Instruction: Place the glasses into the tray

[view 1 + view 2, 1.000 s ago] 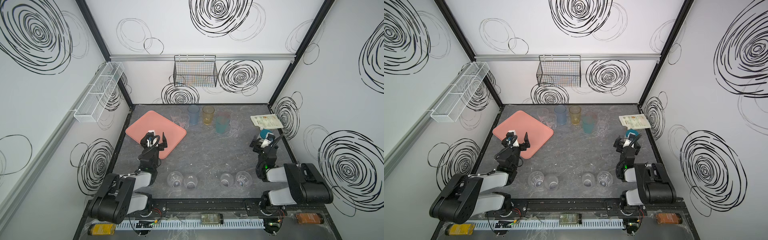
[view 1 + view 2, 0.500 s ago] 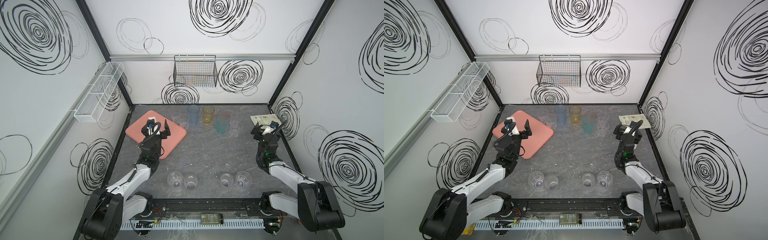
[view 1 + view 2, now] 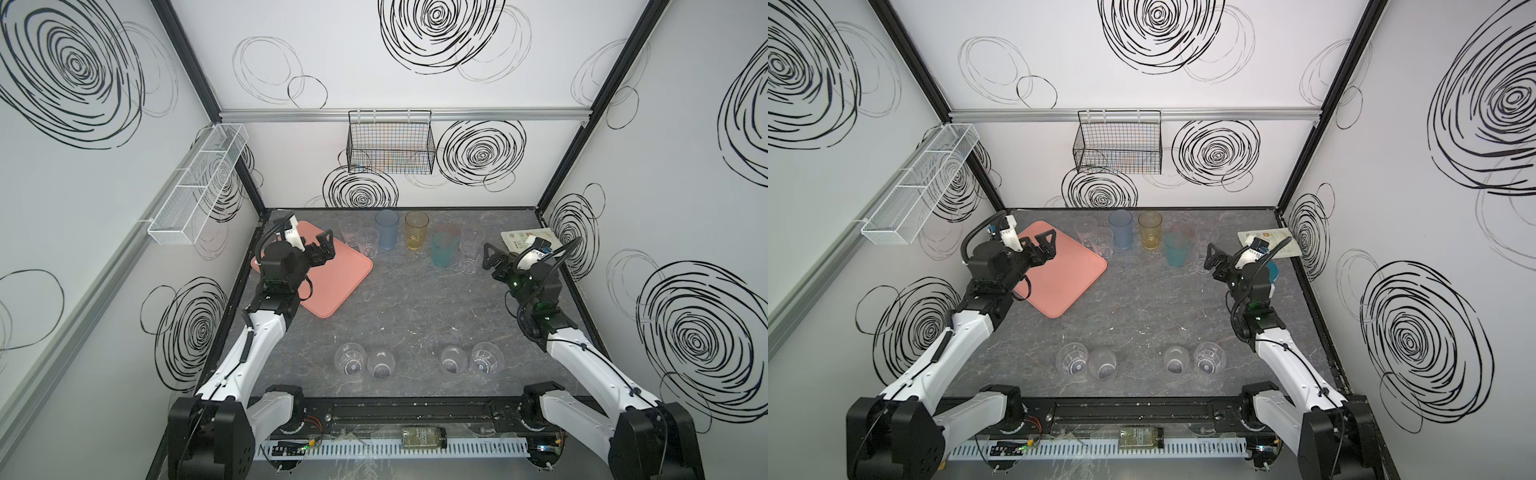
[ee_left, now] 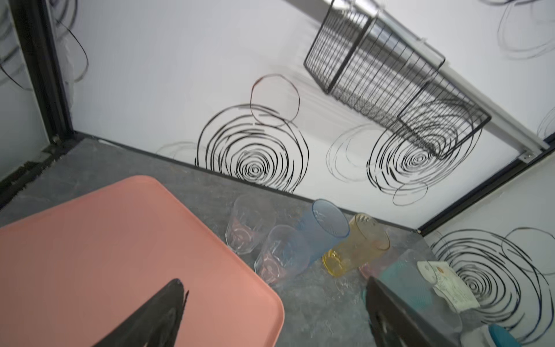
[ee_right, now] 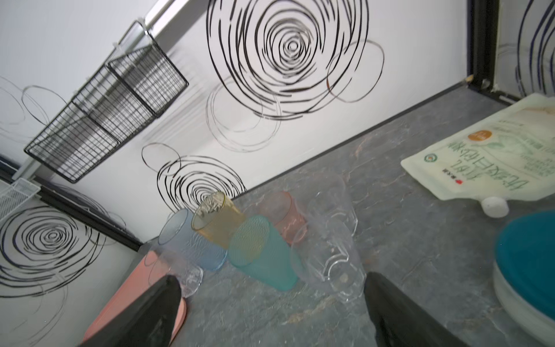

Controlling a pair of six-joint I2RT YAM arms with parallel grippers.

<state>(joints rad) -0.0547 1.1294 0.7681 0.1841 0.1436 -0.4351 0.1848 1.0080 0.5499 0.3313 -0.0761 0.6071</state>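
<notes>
The salmon-pink tray (image 3: 332, 274) (image 3: 1067, 278) lies at the back left of the table with nothing on it. Several glasses stand along the back: clear ones (image 3: 368, 247), a blue one (image 3: 387, 228), an amber one (image 3: 416, 230), a teal one (image 3: 444, 249) and a clear one (image 3: 469, 249). Several clear glasses (image 3: 350, 358) (image 3: 485, 360) stand in a row near the front. My left gripper (image 3: 318, 249) (image 4: 274, 282) hovers open over the tray's left part. My right gripper (image 3: 496, 259) (image 5: 270, 278) is open and empty, just right of the teal and clear glasses (image 5: 330, 255).
A black wire basket (image 3: 390, 147) hangs on the back wall. A white mesh basket (image 3: 199, 183) is fixed to the left wall. At the back right lie a white pouch (image 3: 525, 239) and a teal-lidded container (image 5: 528, 258).
Both arms have unfolded from a low pose near the front, rising and reaching toward the back. The left gripper now hangs over the tray; the right has neared the back-row glasses. Both stayed open.
</notes>
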